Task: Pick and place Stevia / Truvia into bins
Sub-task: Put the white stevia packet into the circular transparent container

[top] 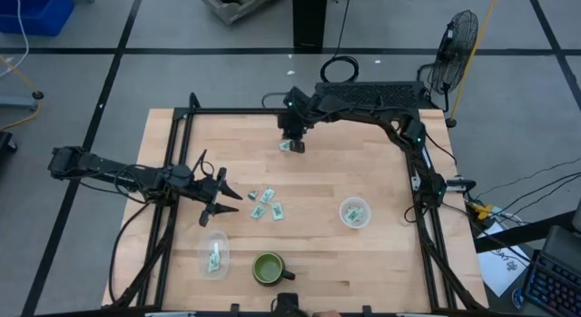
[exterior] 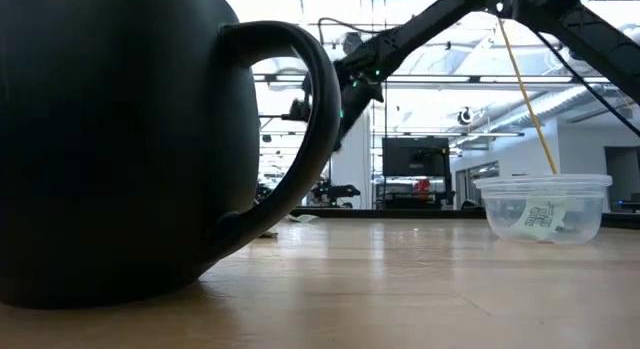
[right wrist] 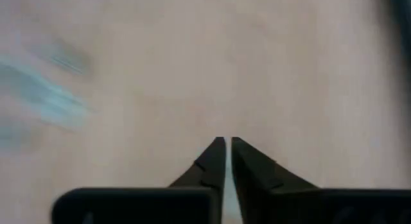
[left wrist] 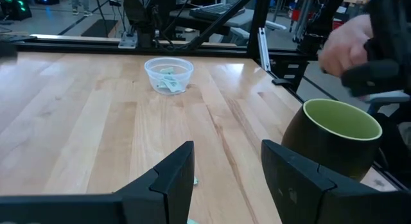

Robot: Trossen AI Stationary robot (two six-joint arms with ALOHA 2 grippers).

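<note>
Roughly partway: both bins already hold packets, several packets still loose on the table (top: 363, 163), a pale butcher-block wood slab with visible plank seams inside a black metal frame.

Left arm sits at the left edge; left gripper (top: 221, 197) hangs over the wood beside the loose cluster, dark matte fingers spread wide, nothing between them.

Right arm reaches across the far side; right gripper (top: 292, 143) is above the board over 1 far packet (top: 285, 146). Wrist view shows its fingers pressed nearly together, just a thin slit. Can't tell if paper is pinched in there; a blurred pale green smear sits off to the side.

Mug (top: 267, 268): black glazed outside, light green inside, round, looped handle. Not a target.

Bins: 2 clear thin-walled plastic tubs, 1 round and 1 oblong. Right bin (top: 355, 212) has a few packets; left bin (top: 215, 254), next to the mug, has at least 1.

Loose cluster (top: 264, 204): 4 small flat rectangular paper sachets, pale green and white, lying flat mid-table, apart from both bins.

Left to do, my read: cluster plus the far packet.
</note>
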